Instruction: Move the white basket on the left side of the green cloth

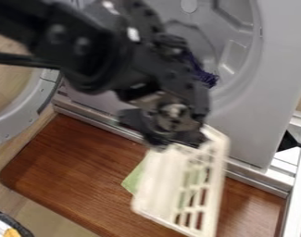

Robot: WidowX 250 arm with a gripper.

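The gripper (pixel 179 140) is pinching the white basket (pixel 157 178) by its upper end, and the basket is hanging tilted over the green cloth (pixel 134 178) — partly covering it. Such a one-ended grip could be letting the basket swing or slip; if its low edge is catching, the cloth could be bunching up. Below, a brown wooden board (pixel 84 157) is lying on pale flooring (pixel 44 210) — a grey machine (pixel 245 129) is standing behind, its round door (pixel 19 113) hanging open.

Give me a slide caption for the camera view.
Black gripper holding a tilted white basket above a green cloth on a brown board.
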